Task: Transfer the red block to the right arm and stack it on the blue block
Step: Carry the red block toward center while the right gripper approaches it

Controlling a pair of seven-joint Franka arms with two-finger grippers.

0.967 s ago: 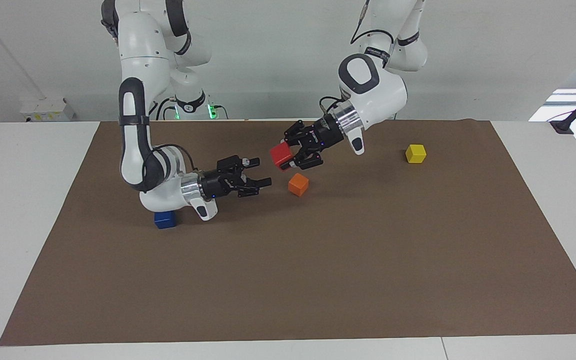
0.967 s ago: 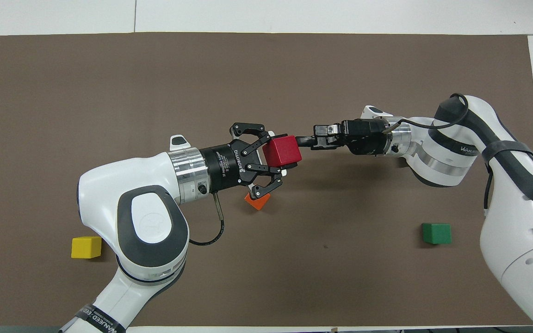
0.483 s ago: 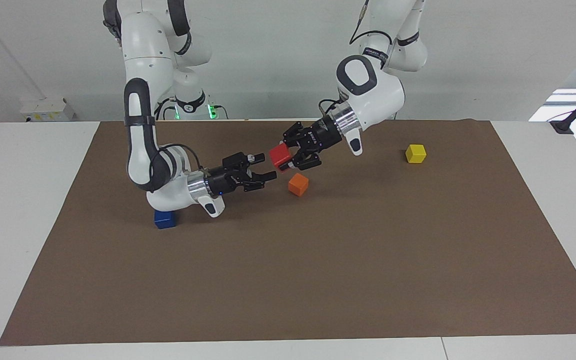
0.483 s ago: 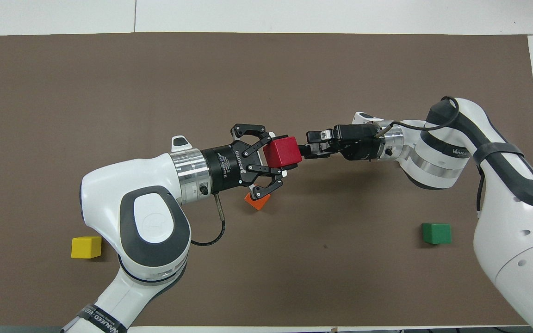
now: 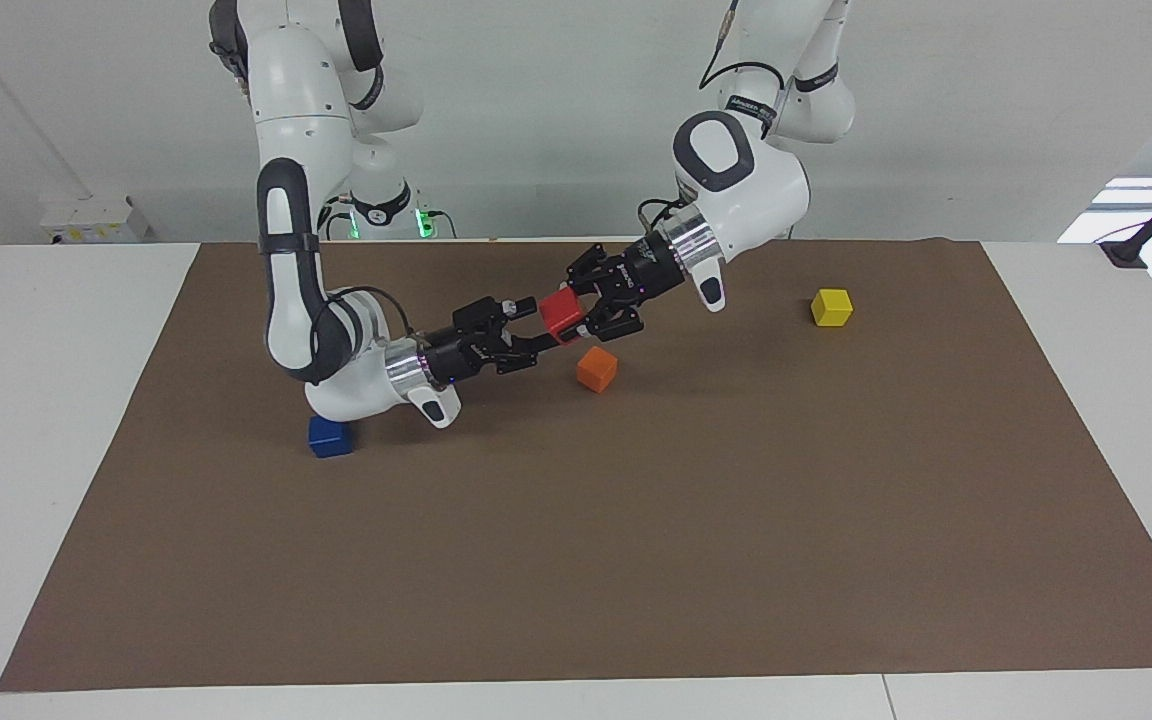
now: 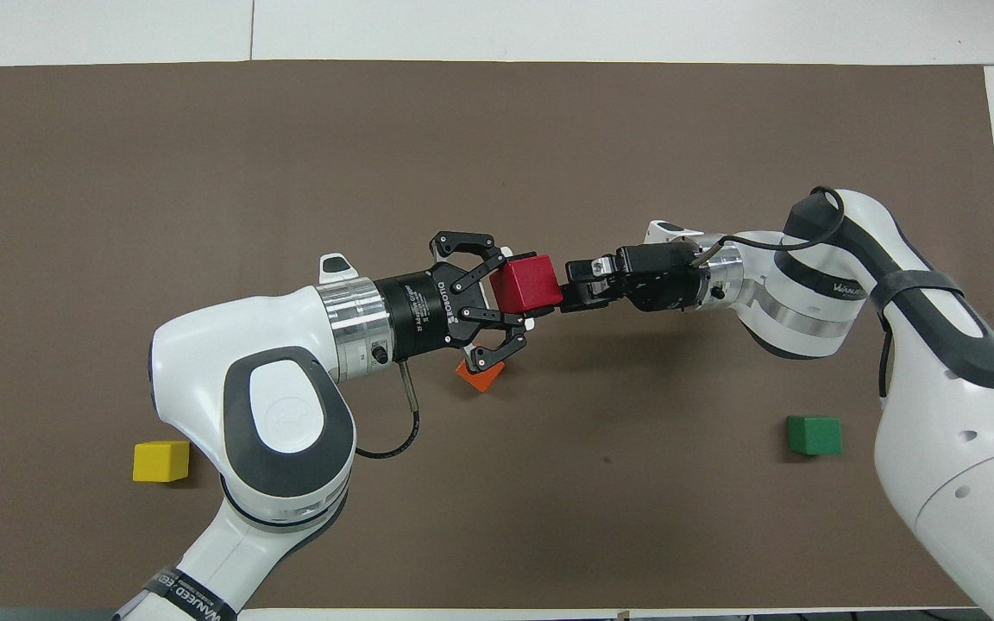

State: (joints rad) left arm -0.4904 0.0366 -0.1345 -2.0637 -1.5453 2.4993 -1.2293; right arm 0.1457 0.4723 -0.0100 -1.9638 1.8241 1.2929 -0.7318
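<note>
The red block [image 5: 561, 310] is held in the air over the middle of the brown mat [image 5: 636, 520], above the orange cube. My left gripper [image 5: 572, 316] is shut on it; in the overhead view the left gripper [image 6: 516, 291] grips the red block [image 6: 530, 280] from the side. My right gripper [image 5: 533, 327] is open and level with the block, one finger above and one below the block's free end; it also shows in the overhead view [image 6: 568, 291]. The blue block [image 5: 330, 437] rests on the mat under the right arm's elbow and is hidden in the overhead view.
An orange cube [image 5: 597, 369] lies on the mat just under the red block and partly shows in the overhead view [image 6: 480, 377]. A yellow cube [image 5: 831, 307] lies toward the left arm's end. A green cube [image 6: 814, 435] lies toward the right arm's end, near the robots.
My right gripper has moved level toward the red block, from a short gap away to its fingers straddling the block's end. The left gripper and the red block have barely moved.
</note>
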